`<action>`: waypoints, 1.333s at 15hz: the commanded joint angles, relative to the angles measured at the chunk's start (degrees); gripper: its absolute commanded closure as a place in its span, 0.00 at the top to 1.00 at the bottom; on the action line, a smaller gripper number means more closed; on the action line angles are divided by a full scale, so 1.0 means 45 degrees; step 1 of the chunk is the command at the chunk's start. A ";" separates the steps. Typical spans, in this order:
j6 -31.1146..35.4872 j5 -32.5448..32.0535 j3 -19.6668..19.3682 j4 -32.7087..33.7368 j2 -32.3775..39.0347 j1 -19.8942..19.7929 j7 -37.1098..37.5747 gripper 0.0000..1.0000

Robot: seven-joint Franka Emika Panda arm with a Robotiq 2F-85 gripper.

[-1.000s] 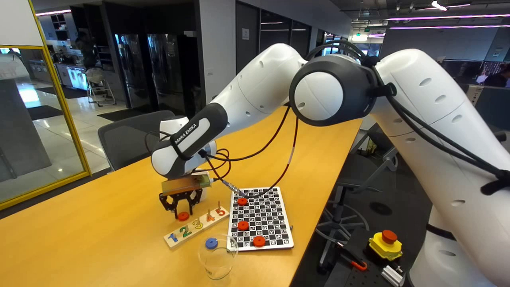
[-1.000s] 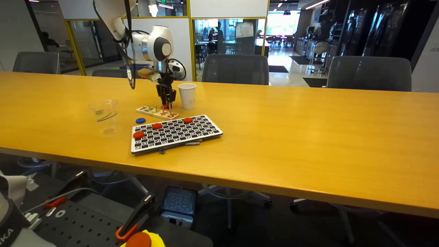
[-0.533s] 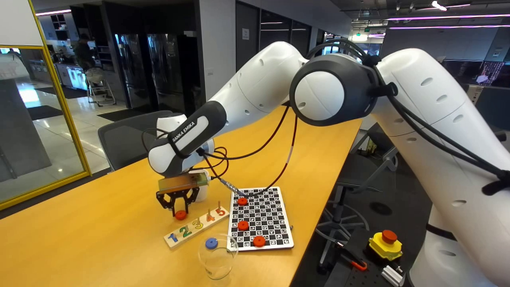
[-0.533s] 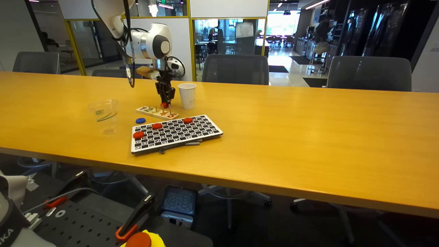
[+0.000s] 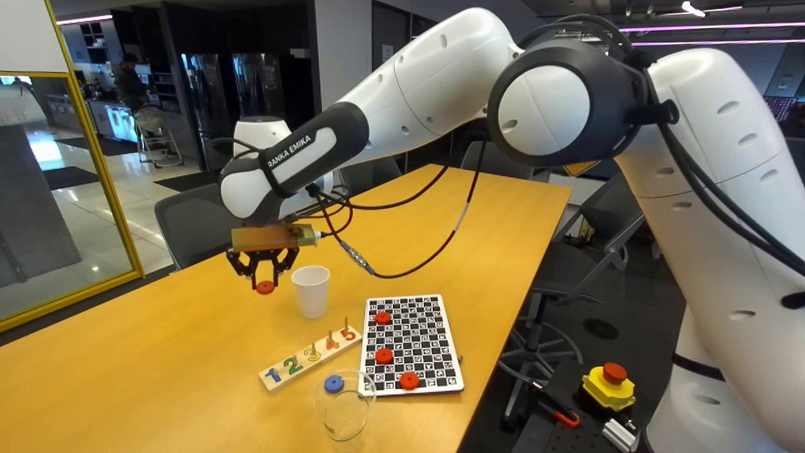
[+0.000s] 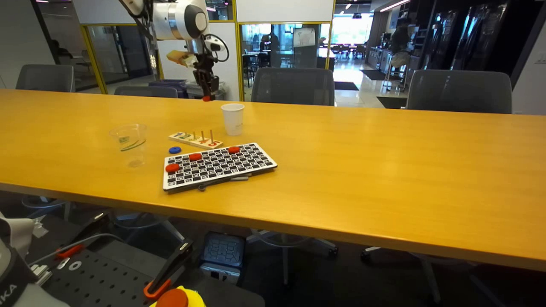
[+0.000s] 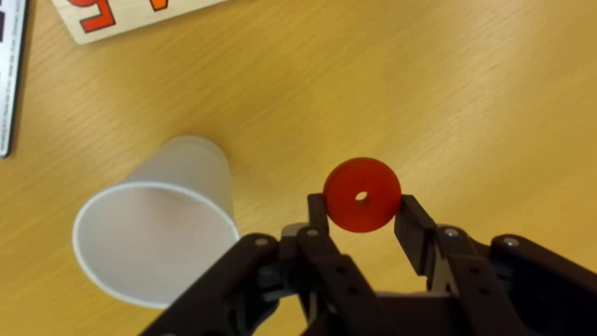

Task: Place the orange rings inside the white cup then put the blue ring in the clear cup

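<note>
1. Wooden board [image 5: 311, 360], in an exterior view, lies below the gripper [image 5: 265, 284], off to one side; farther out, the checkerboard [image 5: 415, 336] carries three orange rings [image 5: 383, 356]. A chair [image 5: 192, 223] stands behind the gripper. The arm [image 5: 440, 75] arches over the table [image 5: 157, 377], its end pointing down.
2. In an exterior view, the blue ring [image 6: 175, 150] and clear cup [image 6: 133, 145] sit below the gripper and well apart from it.
3. Wrist view: the white cup [image 7: 156, 221] stands just beside the gripper, which hides part of its rim; the fingers [image 7: 415, 224] pinch a fourth orange ring [image 7: 361, 214].
</note>
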 commanded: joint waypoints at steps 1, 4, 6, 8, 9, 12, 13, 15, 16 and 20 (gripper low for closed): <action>0.0067 -0.0588 -0.0430 -0.0049 -0.0847 -0.0049 0.0631 0.23; 0.0006 -0.0797 -0.0590 0.0060 -0.0919 -0.0361 0.0699 0.23; -0.0123 -0.0625 -0.0533 0.0116 -0.0774 -0.0636 0.0516 0.23; -0.0180 -0.0649 -0.0588 0.0092 -0.0636 -0.0796 0.0588 0.23; -0.0238 -0.0642 -0.0594 0.0098 -0.0587 -0.0864 0.0593 0.23; -0.0423 -0.0567 -0.0604 0.0002 -0.0449 -0.1065 0.0599 0.23; -0.0469 -0.0486 -0.0550 -0.0083 -0.0452 -0.1149 0.0509 0.23; -0.0613 -0.0431 -0.0517 -0.0156 -0.0405 -0.1226 0.0489 0.23; -0.0717 -0.0383 -0.0477 -0.0199 -0.0412 -0.1267 0.0443 0.23; -0.1042 -0.0384 -0.0420 -0.0339 -0.0479 -0.1261 0.0471 0.23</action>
